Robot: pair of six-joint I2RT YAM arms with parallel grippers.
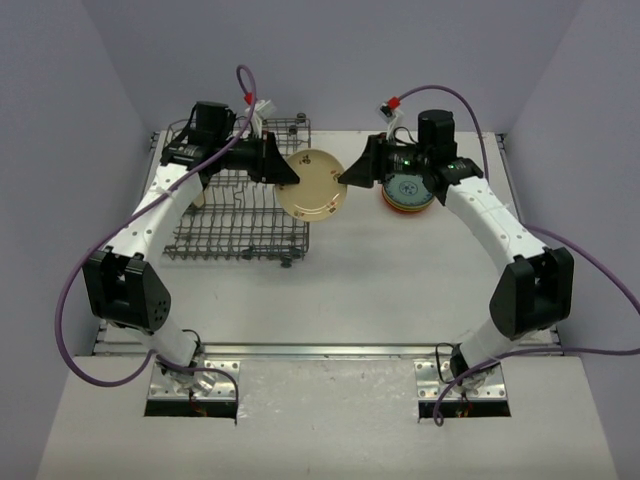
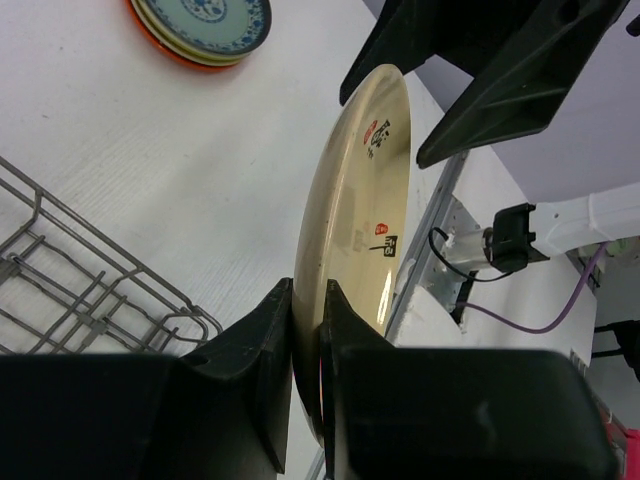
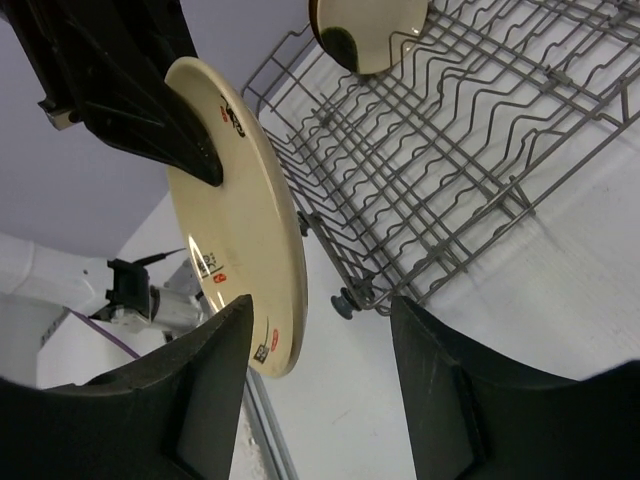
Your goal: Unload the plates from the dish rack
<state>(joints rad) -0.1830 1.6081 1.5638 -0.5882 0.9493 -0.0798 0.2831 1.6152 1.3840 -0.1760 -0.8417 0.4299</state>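
Note:
A beige-bottomed plate (image 1: 312, 183) hangs on edge above the table between the two arms, just right of the dish rack (image 1: 240, 220). My left gripper (image 1: 290, 172) is shut on its left rim; the left wrist view shows both fingers pinching the plate (image 2: 365, 200) at my left gripper (image 2: 307, 290). My right gripper (image 1: 346, 176) straddles the opposite rim. In the right wrist view its jaws stand apart at my right gripper (image 3: 320, 300), with the plate (image 3: 235, 200) close to the left finger and a wide gap to the right one. Another plate (image 3: 370, 30) stands in the dish rack (image 3: 470, 150).
A stack of plates (image 1: 408, 190), teal-patterned on top and orange beneath, lies on the table under my right arm; the stack (image 2: 205, 25) also shows in the left wrist view. The rack's wire corner (image 2: 60, 270) sits close below the held plate.

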